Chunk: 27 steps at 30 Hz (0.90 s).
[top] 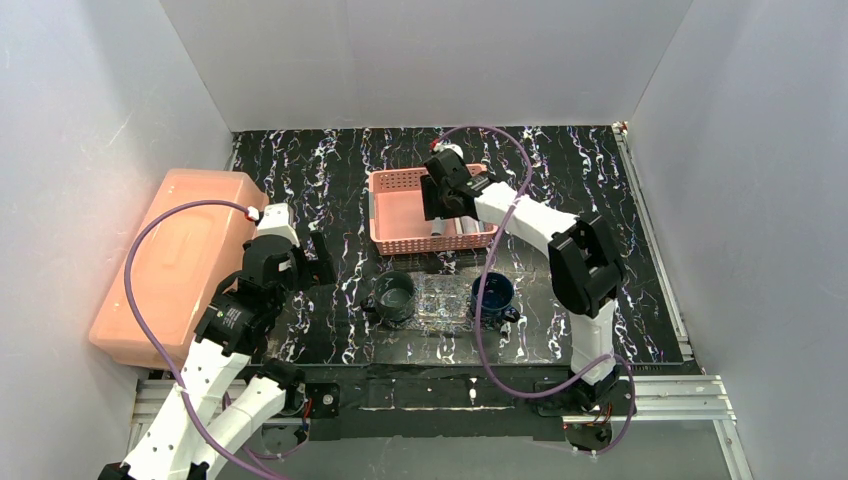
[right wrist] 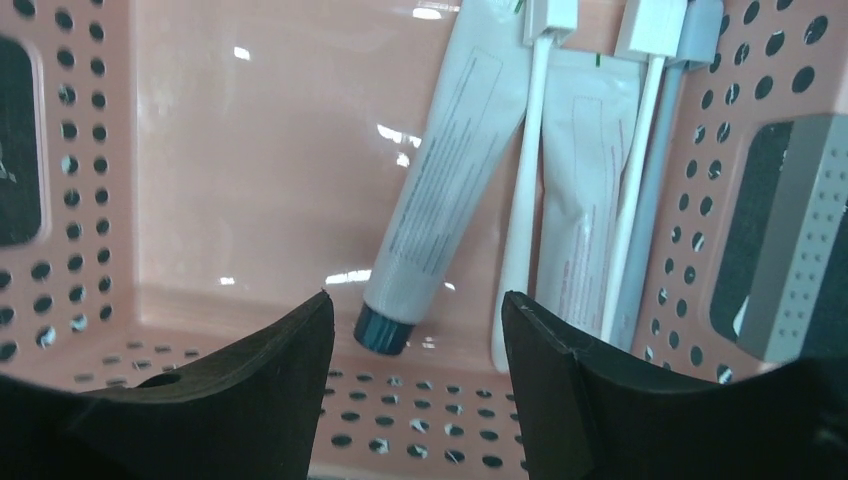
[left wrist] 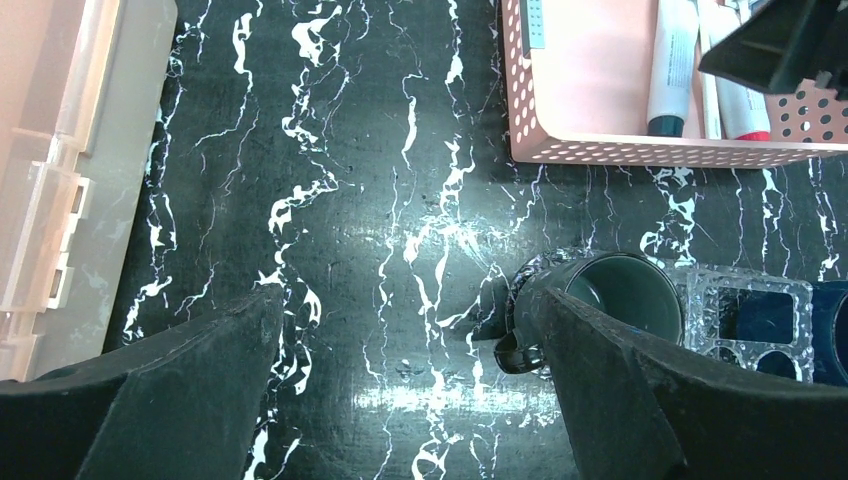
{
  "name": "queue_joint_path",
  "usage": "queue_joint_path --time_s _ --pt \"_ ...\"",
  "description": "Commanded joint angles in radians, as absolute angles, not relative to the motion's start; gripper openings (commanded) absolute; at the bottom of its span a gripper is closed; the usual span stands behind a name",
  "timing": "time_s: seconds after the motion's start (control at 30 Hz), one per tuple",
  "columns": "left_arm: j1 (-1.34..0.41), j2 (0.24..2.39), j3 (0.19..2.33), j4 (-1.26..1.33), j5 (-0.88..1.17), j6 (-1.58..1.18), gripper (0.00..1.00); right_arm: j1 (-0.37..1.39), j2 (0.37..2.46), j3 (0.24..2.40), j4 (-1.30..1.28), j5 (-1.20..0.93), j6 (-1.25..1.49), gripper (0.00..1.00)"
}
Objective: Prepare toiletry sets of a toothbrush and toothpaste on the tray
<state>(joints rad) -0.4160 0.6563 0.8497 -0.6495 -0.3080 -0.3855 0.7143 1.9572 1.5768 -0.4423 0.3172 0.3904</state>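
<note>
The pink basket (top: pixel 400 215) holds two white toothbrushes (right wrist: pixel 520 200) (right wrist: pixel 637 190) and two white toothpaste tubes, one with a dark cap (right wrist: pixel 450 170) and one with a red cap. My right gripper (right wrist: pixel 418 310) is open and empty, above the basket, with the dark cap just ahead between the fingers. The clear glittery tray (top: pixel 445 298) lies between a dark green cup (top: pixel 395 292) and a blue cup (top: pixel 493 293). My left gripper (left wrist: pixel 402 297) is open and empty above the bare table, left of the green cup (left wrist: pixel 622 292).
A big salmon plastic box (top: pixel 175 262) stands along the left edge. The basket's perforated walls (right wrist: pixel 60 200) stand below my right gripper. White walls surround the black marbled table (top: pixel 330 190).
</note>
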Motion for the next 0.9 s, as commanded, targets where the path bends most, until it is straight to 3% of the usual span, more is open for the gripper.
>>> queue_joint_path --time_s 0.0,0.87 --pt "-0.426 0.648 0.841 -0.637 -0.305 -0.373 0.99 0.693 2.012 1.679 -0.426 0.304 0.495 0.71" --pt "-0.456 0.632 0.84 -0.638 -0.318 -0.365 0.99 0.66 2.241 1.828 -0.449 0.312 0.62 0.72"
